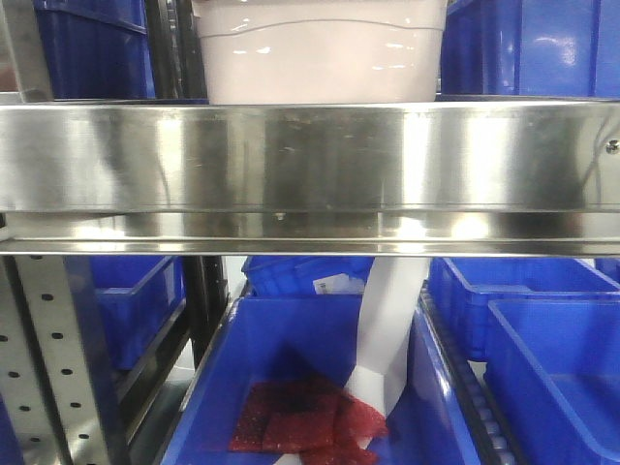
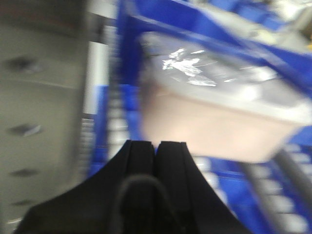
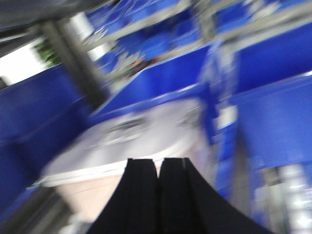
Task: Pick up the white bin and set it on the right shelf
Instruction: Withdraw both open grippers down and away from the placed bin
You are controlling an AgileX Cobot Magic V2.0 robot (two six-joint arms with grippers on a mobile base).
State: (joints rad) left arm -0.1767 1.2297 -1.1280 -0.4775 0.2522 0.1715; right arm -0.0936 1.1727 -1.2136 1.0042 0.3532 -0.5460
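The white bin, a pale pinkish-white tub with a curved ridge, stands on the steel shelf behind its wide brushed front rail, between blue bins. In the blurred left wrist view the bin lies ahead and to the right of my left gripper, whose black fingers are shut with nothing between them. In the blurred right wrist view the bin with its glossy lid lies just ahead and left of my right gripper, also shut and empty. Neither gripper shows in the front view.
Blue plastic bins flank the white bin. Below the rail a blue bin holds red mesh bags and a white paper strip. More blue bins stand at the right. A perforated steel upright is at the lower left.
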